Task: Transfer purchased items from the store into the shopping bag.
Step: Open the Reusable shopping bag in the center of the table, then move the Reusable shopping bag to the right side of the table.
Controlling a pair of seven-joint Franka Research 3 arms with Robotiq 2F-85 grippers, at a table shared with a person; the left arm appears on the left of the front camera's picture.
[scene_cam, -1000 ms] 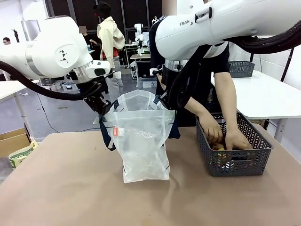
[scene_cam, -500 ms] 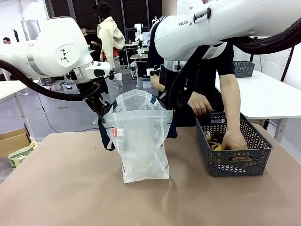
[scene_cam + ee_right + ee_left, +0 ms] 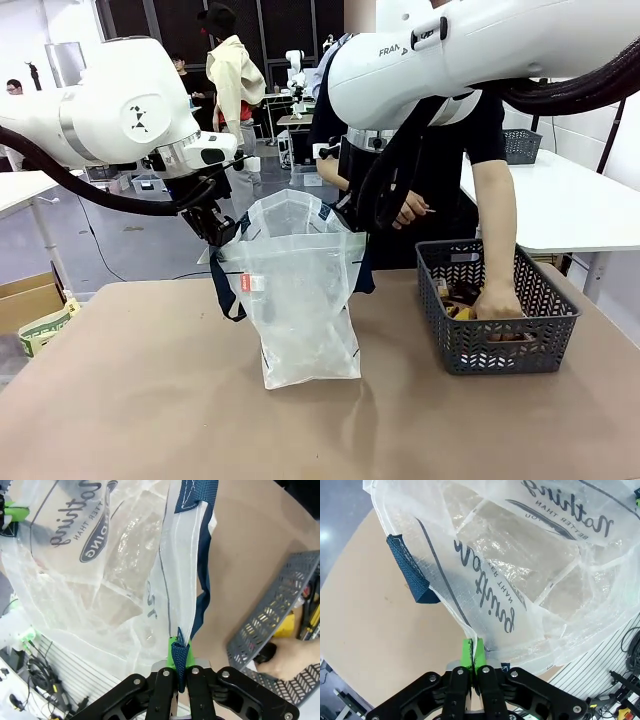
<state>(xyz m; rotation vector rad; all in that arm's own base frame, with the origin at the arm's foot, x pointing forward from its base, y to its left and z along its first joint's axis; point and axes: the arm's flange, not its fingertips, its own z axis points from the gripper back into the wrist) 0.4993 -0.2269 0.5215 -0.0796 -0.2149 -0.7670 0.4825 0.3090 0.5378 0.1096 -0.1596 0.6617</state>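
Left arm [image 3: 110, 100] enters from the frame's upper left, its wrist bent down toward centre. Left gripper [image 3: 224, 235] sits just left of centre, green pads [image 3: 465, 652] pressed together on the bag [image 3: 300, 290] rim. Right arm [image 3: 480, 50] crosses the upper right, its wrist dropping at centre. Right gripper [image 3: 179, 652] is likewise pinched tight on the bag's opposite rim.

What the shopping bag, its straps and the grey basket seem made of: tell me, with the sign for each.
The shopping bag looks like thin translucent plastic film, perhaps mesh-reinforced: glossy, crinkled, with a fine grid in it. Its straps seem navy woven webbing, matte, with a visible weave and stitched edge. The basket looks like rigid moulded plastic, dark grey, slightly shiny, with herringbone slots.
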